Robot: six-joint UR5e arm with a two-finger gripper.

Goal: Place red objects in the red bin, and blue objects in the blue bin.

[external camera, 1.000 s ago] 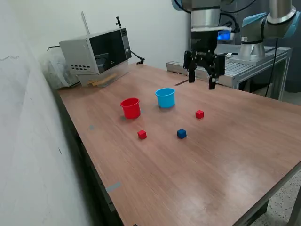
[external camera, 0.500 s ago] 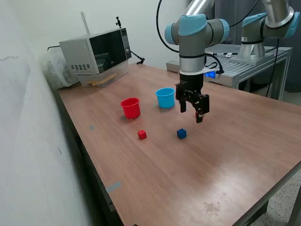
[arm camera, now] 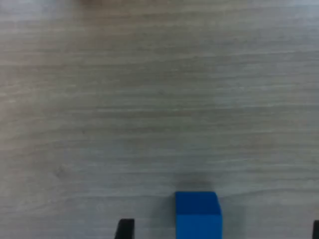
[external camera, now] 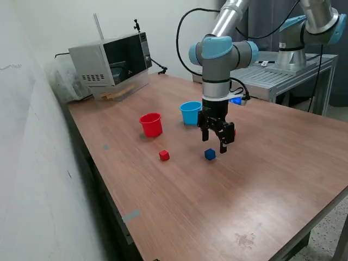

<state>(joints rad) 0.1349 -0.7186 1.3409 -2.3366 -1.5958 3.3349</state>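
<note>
My gripper (external camera: 213, 143) is open and empty, hanging just above a dark blue cube (external camera: 210, 154) on the wooden table (external camera: 261, 179). In the wrist view the blue cube (arm camera: 198, 214) lies between my two dark fingertips (arm camera: 124, 229), nearer one of them, with my gripper (arm camera: 220, 230) open around it. One red cube (external camera: 163, 156) lies toward the exterior view's left of the blue cube. A sliver of a second red cube (external camera: 234, 132) shows behind the gripper. The red cup (external camera: 151, 124) and the light blue cup (external camera: 191, 112) stand upright behind them. A second blue cube is not in view.
A grey microwave (external camera: 111, 62) stands at the table's far left corner. A second robot arm (external camera: 296, 38) stands on an aluminium frame beyond the table's far edge. A pale wall runs along the exterior view's left.
My arm has come down from high at the back, moved toward the exterior view's left past the second red cube, and now hangs just over the blue cube. Cubes and cups have not moved.
</note>
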